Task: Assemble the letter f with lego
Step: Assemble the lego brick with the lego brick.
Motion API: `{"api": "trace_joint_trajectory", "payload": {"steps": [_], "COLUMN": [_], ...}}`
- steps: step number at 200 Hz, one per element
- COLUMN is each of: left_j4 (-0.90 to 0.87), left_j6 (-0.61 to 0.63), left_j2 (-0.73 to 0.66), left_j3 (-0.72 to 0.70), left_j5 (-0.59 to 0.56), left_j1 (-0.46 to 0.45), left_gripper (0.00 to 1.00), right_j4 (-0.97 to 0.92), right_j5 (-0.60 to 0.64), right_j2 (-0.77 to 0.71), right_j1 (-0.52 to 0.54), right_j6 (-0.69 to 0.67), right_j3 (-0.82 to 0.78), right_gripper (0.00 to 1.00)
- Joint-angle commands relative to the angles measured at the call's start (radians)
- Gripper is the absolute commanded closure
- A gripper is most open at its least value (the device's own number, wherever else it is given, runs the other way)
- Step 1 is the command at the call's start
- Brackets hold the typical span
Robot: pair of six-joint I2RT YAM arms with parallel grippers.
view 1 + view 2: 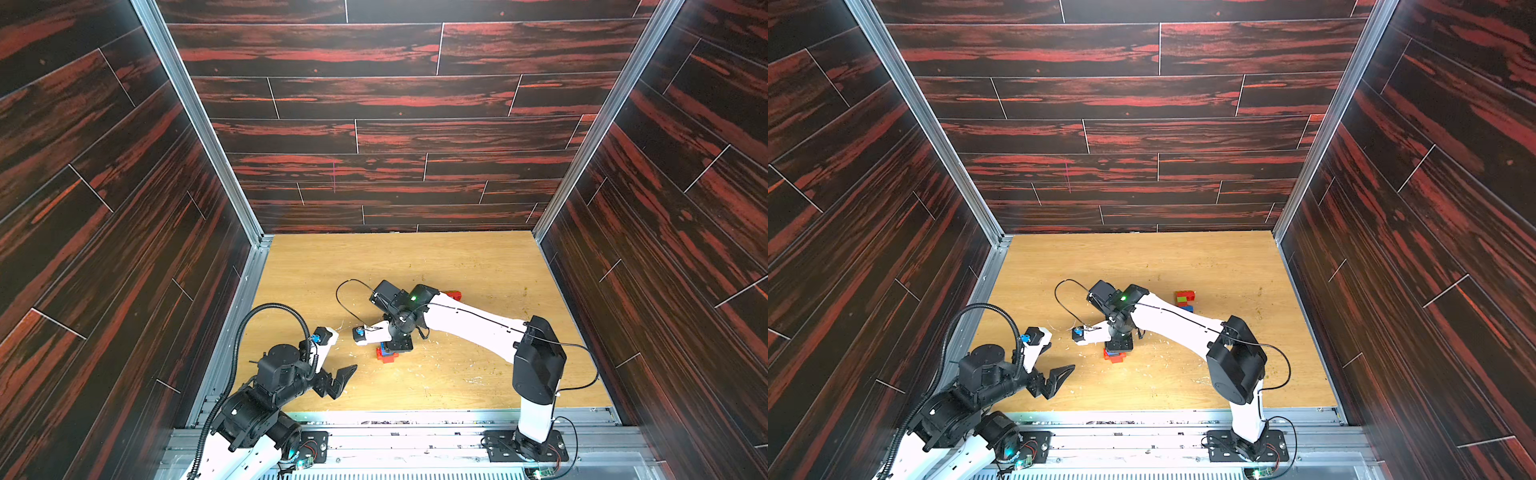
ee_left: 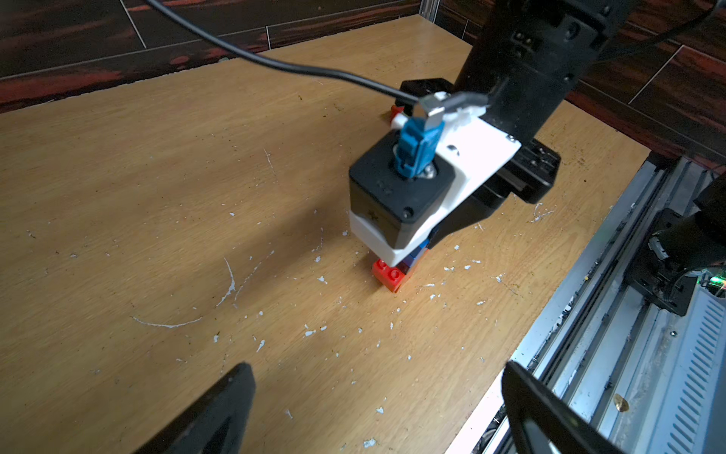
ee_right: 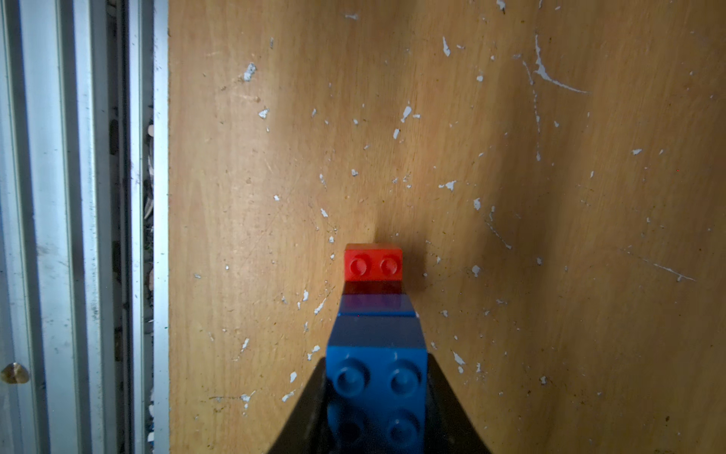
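1. In a top view, the right arm [image 1: 465, 322] hides most of my brick stack [image 1: 385, 356]; I see only a red-blue edge.
2. It also covers most far bricks [image 1: 454, 295].
3. The blue brick [image 3: 377, 385] in the right fingers [image 3: 300, 426] runs off the wrist view.

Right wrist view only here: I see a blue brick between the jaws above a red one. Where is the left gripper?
Observer: The left gripper hangs open above bare table, on the robot's left of the stack and apart from it.
Operator: Any other bricks to fetch?
Observer: Yes: a small cluster of red, lime green and blue bricks sits on the table behind the right arm, farther from the bases.
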Motion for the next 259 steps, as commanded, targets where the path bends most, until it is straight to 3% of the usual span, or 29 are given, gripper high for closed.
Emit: {"api": "trace_joint_trajectory", "payload": {"steps": [1, 67, 122, 176, 259], "left_j4": [0.007, 0.006, 0.006, 0.006, 0.008], "left_j6": [0.005, 0.006, 0.006, 0.005, 0.003], "left_j2": [-0.010, -0.011, -0.011, -0.010, -0.005], "left_j3": [-0.008, -0.006, -0.006, -0.007, -0.006], "left_j5": [0.013, 0.017, 0.018, 0.014, 0.006], "left_j1": [-0.005, -0.005, -0.007, -0.008, -0.007], "left_gripper": [0.00, 0.00, 0.00, 0.00, 0.00], "right_j4": [-0.071, -0.068, -0.078, -0.083, -0.078], "right_j5": [0.031, 0.106, 0.104, 0.060, -0.039], "right_j2": [0.085, 0.089, 0.119, 0.112, 0.056], "right_j1": [0.019, 0.022, 0.022, 0.013, -0.024], "right_j6": [-0.026, -0.032, -0.025, 0.010, 0.080], "right_j3": [-0.054, -0.147, -0.110, -0.050, 0.025], "right_gripper": [0.78, 0.79, 0.80, 0.79, 0.67]}}
